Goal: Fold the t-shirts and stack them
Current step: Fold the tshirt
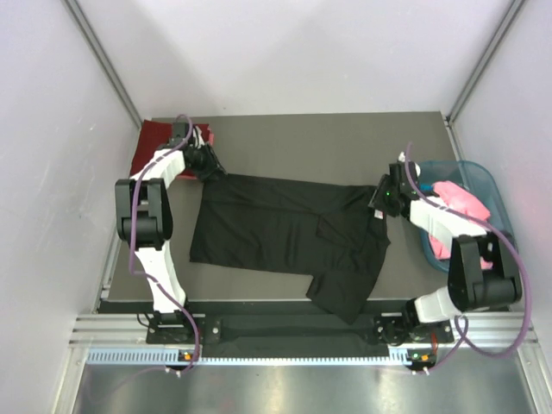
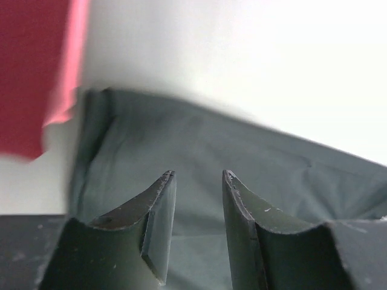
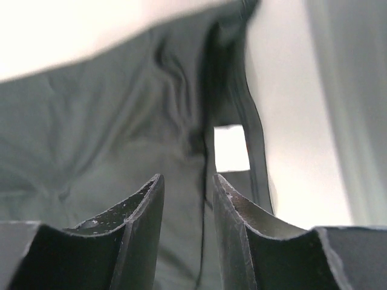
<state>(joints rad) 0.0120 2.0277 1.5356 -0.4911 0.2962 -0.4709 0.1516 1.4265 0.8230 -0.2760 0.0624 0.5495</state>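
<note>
A large black t-shirt (image 1: 276,226) lies spread across the middle of the table, with a folded flap and a sleeve hanging toward the near right. My left gripper (image 1: 215,172) is at its far left corner. In the left wrist view, that gripper (image 2: 198,176) is open just above the black cloth (image 2: 254,151), with nothing between its fingers. My right gripper (image 1: 378,207) is at the shirt's far right corner, and it (image 3: 187,179) is open over the black cloth (image 3: 91,127) near a seam. A dark red t-shirt (image 1: 156,141) lies folded at the back left (image 2: 30,72).
A teal plastic basket (image 1: 497,186) stands at the right edge of the table with a pink t-shirt (image 1: 467,200) in it. Grey walls close in on the left, back and right. The table's near edge runs just behind the arm bases.
</note>
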